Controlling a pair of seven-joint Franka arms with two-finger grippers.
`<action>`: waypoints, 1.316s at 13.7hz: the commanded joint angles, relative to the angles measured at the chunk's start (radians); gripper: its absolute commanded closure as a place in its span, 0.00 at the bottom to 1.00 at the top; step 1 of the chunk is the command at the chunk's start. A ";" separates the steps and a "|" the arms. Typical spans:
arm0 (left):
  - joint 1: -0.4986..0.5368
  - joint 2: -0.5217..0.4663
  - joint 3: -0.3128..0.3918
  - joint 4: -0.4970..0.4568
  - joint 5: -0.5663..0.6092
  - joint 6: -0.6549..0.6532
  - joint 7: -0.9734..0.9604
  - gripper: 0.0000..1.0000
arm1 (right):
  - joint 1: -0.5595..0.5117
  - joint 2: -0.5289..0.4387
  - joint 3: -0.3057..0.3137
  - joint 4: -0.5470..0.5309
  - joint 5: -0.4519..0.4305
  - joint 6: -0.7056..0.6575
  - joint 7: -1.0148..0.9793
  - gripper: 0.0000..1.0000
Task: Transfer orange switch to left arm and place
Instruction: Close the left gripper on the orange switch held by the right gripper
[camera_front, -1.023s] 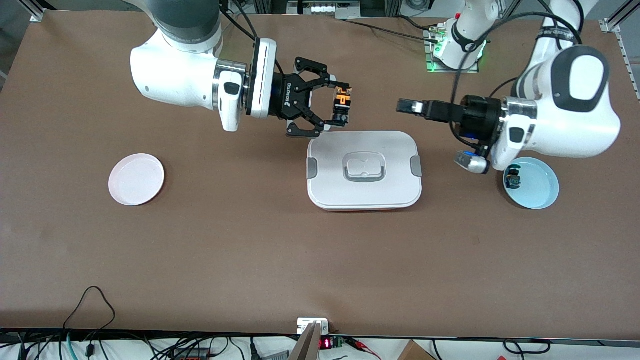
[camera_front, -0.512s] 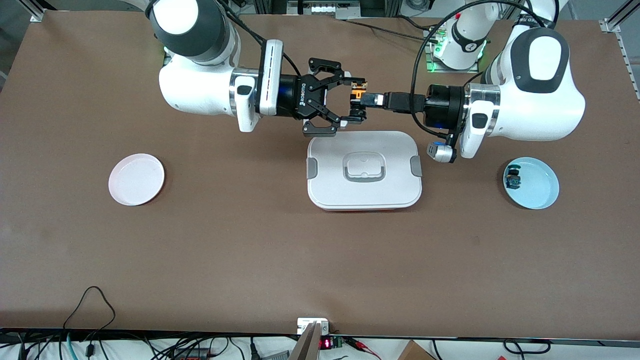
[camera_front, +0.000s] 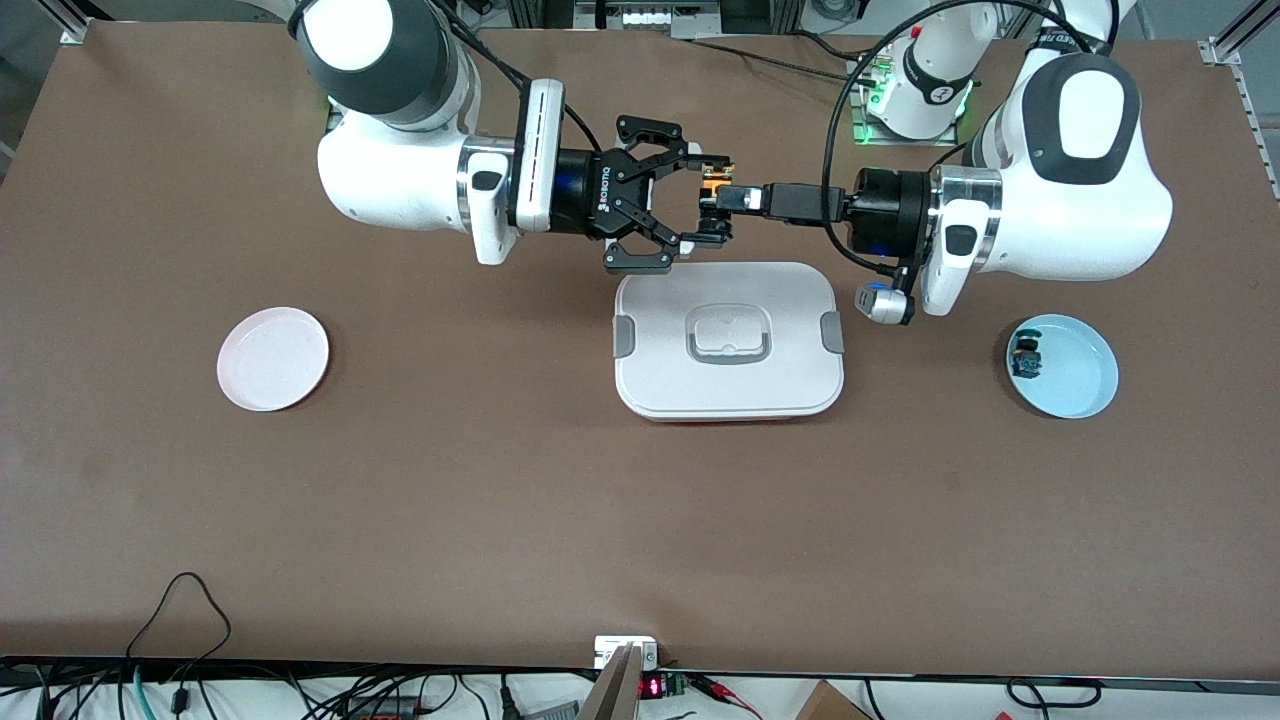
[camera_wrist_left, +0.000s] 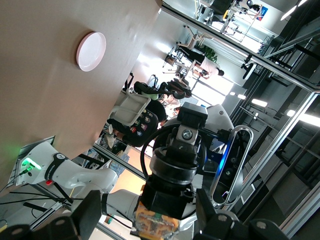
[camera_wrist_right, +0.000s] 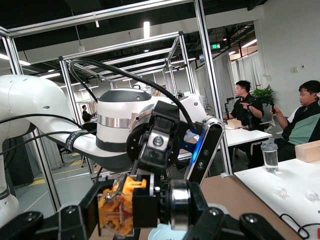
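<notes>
Front view: orange switch (camera_front: 712, 196) aloft over the tabletop (camera_front: 500, 500) beside the white box (camera_front: 729, 340), clamped in the right pincer (camera_front: 705, 200). Left pincer (camera_front: 735, 198) meets it end-on; its grip cannot be told.

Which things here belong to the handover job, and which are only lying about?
Job: orange switch, right gripper holding it, left gripper meeting it, box to avoid.

Lying about: pink plate, blue plate with a small blue-and-black component.

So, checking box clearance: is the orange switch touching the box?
Apart. Front view: the orange switch hangs in the right gripper, clear above the box.
</notes>
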 joint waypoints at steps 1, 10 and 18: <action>0.010 -0.030 -0.010 -0.015 -0.031 0.012 0.006 0.16 | 0.010 0.000 0.000 0.012 0.026 0.007 -0.030 0.96; 0.007 -0.033 -0.026 0.010 -0.023 0.051 0.122 0.20 | 0.010 -0.004 0.000 0.012 0.018 0.007 -0.031 0.96; 0.009 -0.026 -0.025 0.007 -0.015 0.035 0.198 1.00 | 0.010 -0.009 -0.002 0.009 0.020 0.015 -0.070 0.96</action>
